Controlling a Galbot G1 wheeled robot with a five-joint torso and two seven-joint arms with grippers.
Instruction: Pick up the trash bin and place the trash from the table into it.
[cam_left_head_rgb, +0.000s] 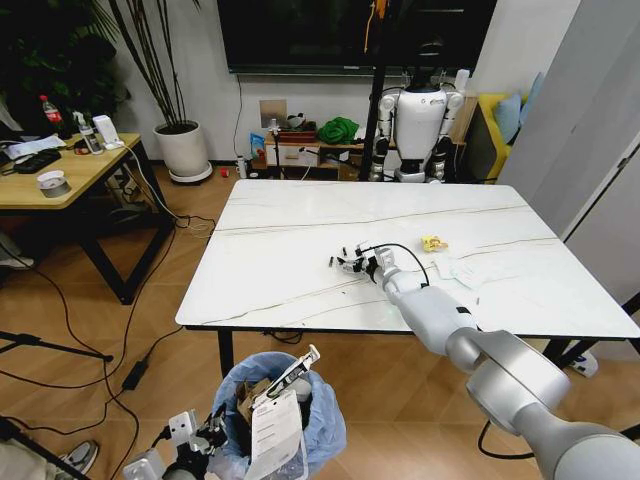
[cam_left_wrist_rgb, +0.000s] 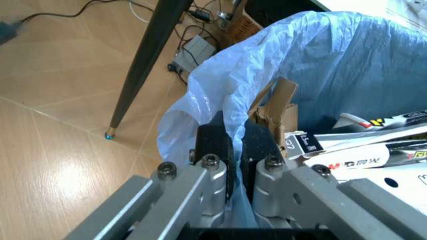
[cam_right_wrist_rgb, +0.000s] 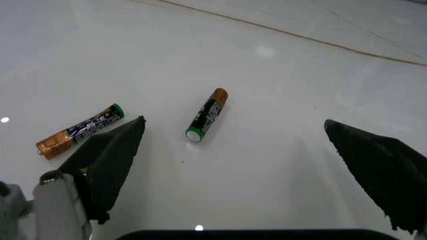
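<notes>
Two batteries (cam_right_wrist_rgb: 205, 114) lie on the table (cam_left_head_rgb: 290, 250) beneath the right gripper (cam_right_wrist_rgb: 233, 165), fingers spread wide for what looks like the next pick, calling for descent around one, while the left gripper (cam_left_wrist_rgb: 230, 145) clamps the trash bin (cam_left_head_rgb: 285, 400) rim below the table's near edge.

Legible text is limited. A white carton (cam_left_wrist_rgb: 357, 161) inside the bin (cam_left_wrist_rgb: 347, 65) carries partial lettering resembling "MG", followed by unreadable characters. A dark tag (cam_left_wrist_rgb: 308, 143) beside the carton shows "0.5". Battery (cam_right_wrist_rgb: 207, 114) labels are unreadable.
</notes>
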